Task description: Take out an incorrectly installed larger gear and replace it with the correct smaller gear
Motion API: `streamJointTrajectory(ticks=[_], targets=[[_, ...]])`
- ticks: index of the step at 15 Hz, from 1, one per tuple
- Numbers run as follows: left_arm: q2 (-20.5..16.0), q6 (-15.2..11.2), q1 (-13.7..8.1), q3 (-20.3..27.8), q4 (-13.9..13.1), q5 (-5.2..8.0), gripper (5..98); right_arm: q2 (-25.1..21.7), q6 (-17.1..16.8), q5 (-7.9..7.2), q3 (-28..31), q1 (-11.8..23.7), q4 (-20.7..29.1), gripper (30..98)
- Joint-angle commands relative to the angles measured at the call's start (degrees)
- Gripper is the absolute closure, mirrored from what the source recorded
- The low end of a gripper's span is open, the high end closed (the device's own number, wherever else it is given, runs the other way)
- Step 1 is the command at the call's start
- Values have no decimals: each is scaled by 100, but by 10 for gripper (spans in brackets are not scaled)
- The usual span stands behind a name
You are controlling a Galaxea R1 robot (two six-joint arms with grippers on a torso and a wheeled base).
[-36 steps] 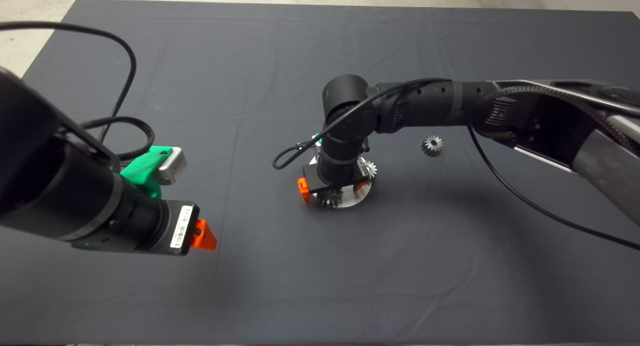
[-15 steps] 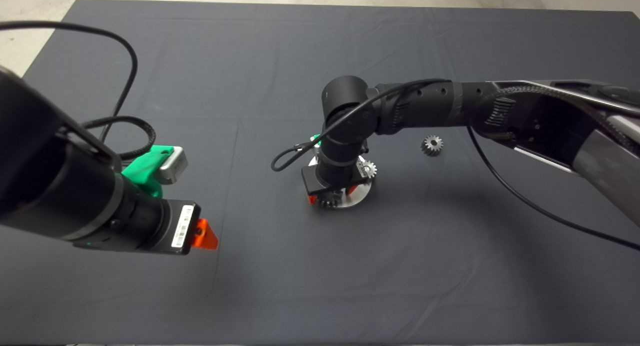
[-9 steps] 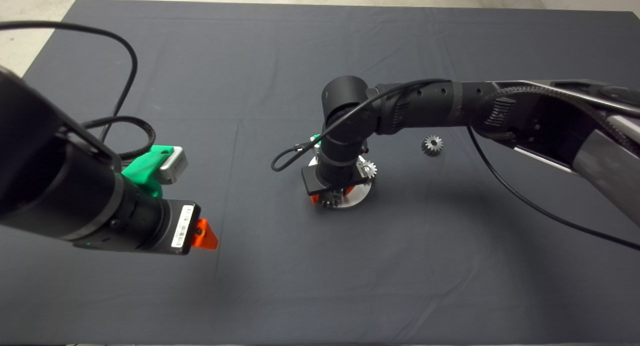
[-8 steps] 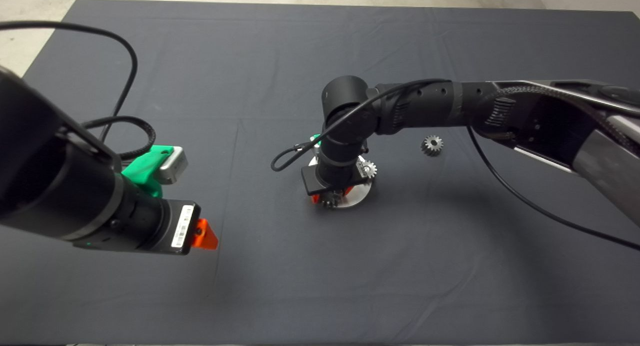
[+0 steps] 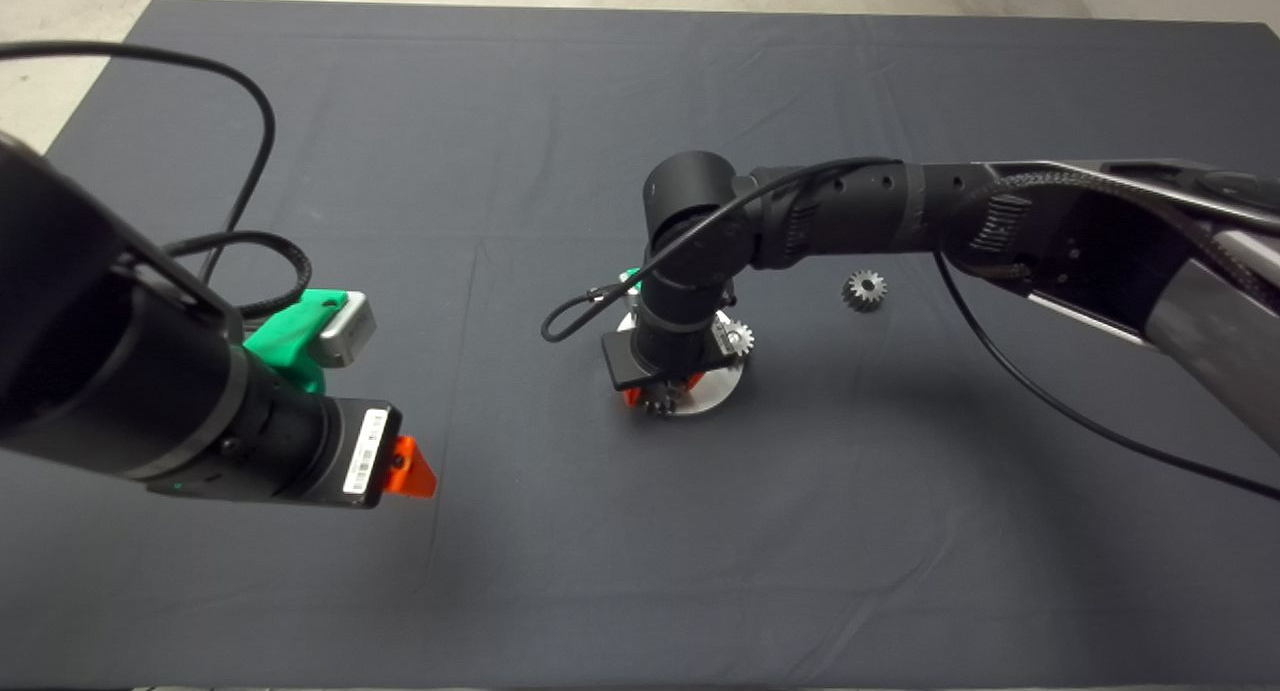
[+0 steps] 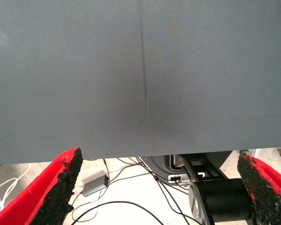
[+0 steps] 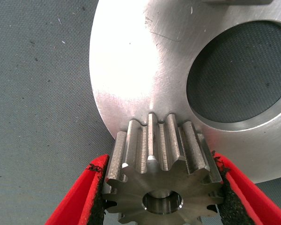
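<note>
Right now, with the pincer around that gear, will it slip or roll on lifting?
The larger gear looks like solid steel, so probably heavy and rigid. The right pincer pads press toothed flanks; teeth should resist slipping. Dropped on edge, it could roll.

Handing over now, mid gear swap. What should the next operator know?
Right gripper: shut on the large silvery steel toothed gear, which looks not yet lifted off the round silver metal plate at the middle of the mat.
Left gripper: open, parked above the mat's left side.
Small silvery steel gear: loose on the mat, right of the plate.
Done: grasp. Left: lift the large gear away, fit the small one.
</note>
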Motion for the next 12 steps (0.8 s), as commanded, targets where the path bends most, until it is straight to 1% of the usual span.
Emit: streamJointTrajectory(ticks=[1,3,5,6,7,9,10,11,12], targets=[[56,30,-102,16,44,563,195,23,29,-411,288,447,-153,769],[75,30,-102,-2,46,563,195,23,45,-411,334,706,-146,778],[151,30,-102,-44,46,563,195,17,53,-411,367,1056,-73,781],[224,30,-102,-99,46,563,195,14,53,-411,370,1278,151,781],[315,30,-102,-136,46,563,195,5,45,-411,380,1584,358,781],[426,29,-102,-205,46,563,195,-38,45,-411,440,2031,513,781],[435,30,-102,-213,46,563,195,-81,53,-411,456,2118,557,781],[435,30,-102,-222,46,563,195,-221,51,-437,594,2129,557,781],[435,30,-102,-217,49,563,195,-462,66,-442,799,2129,557,781]])
